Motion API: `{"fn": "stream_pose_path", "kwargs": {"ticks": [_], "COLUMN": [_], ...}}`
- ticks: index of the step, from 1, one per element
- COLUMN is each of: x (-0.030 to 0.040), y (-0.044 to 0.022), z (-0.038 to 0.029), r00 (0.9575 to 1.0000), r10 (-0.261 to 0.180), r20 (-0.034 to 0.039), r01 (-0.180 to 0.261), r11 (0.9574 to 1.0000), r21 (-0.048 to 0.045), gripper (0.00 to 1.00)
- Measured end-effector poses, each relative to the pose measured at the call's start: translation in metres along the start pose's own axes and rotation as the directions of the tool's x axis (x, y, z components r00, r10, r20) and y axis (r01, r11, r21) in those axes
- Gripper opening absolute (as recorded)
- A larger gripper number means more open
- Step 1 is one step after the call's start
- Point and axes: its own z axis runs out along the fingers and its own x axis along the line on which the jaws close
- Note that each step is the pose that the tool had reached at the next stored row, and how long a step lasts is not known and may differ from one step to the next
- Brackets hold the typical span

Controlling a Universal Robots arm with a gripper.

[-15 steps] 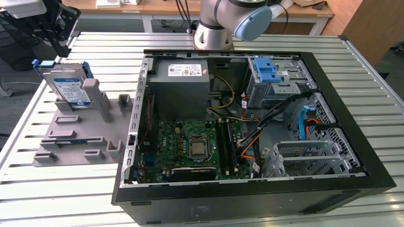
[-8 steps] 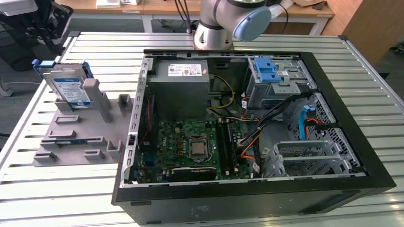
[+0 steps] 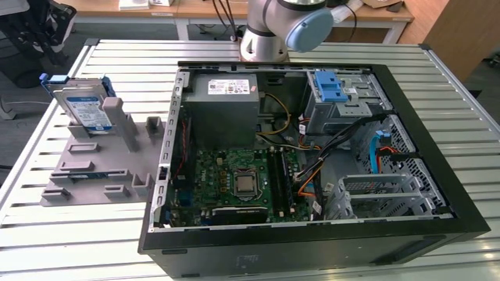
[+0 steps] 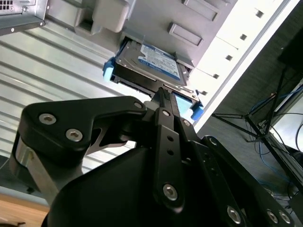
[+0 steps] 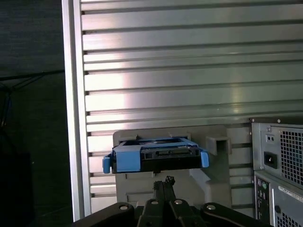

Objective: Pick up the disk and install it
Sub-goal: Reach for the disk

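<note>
One disk (image 3: 84, 108), flat silver-grey metal framed in bright blue plastic, stands on edge in a slotted grey holder (image 3: 93, 158) at the exterior view's upper left, beside the open black computer case (image 3: 312, 240). In the second wrist view the gripper (image 4: 163, 91) has its slim black fingers pressed together, empty, near the disk's edge.

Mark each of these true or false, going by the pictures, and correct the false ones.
1. The disk stands on edge in the grey holder, on the exterior view's left of the computer case. True.
2. The disk is installed inside the case. False: it sits in the holder, outside the case.
3. The fingers are clamped on the disk. False: they are closed together, holding nothing.
4. The case lies open with its motherboard exposed. True.
5. The disk's bracket is red. False: it is blue.
</note>
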Motion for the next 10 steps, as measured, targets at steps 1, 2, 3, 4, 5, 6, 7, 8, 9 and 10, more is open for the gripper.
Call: {"fn": "stream_pose_path", "kwargs": {"ticks": [1,2,3,4,5,6,7,8,9,10], "x": [0.0019,0.0043,0.0069,0.0091,0.0113,0.0133,0.0149,0.0158,0.0168,0.0174], "y": [0.0008,0.0014,0.0018,0.0022,0.0025,0.0026,0.0026,0.0026,0.0025,0.0024], "z": [0.0003,0.0006,0.001,0.0012,0.0015,0.0017,0.0019,0.002,0.002,0.0021], "r00": [1.0,1.0,1.0,1.0,1.0,1.0,1.0,1.0,1.0,1.0], "r10": [0.0,0.0,0.0,0.0,0.0,0.0,0.0,0.0,0.0,0.0], "r20": [-0.0001,-0.0001,0.0001,0.0,0.0,0.0,0.0,0.0001,0.0,0.0], "r01": [0.0,0.0,0.0,0.0,0.0,0.0,0.0,0.0,0.0,0.0], "r11": [1.0,1.0,1.0,1.0,1.0,1.0,1.0,1.0,1.0,1.0], "r21": [0.0001,0.0002,0.0001,0.0001,0.0001,0.0001,0.0001,0.0001,0.0001,0.0001], "gripper": [0.11,0.11,0.11,0.11,0.11,0.11,0.11,0.11,0.11,0.11]}}
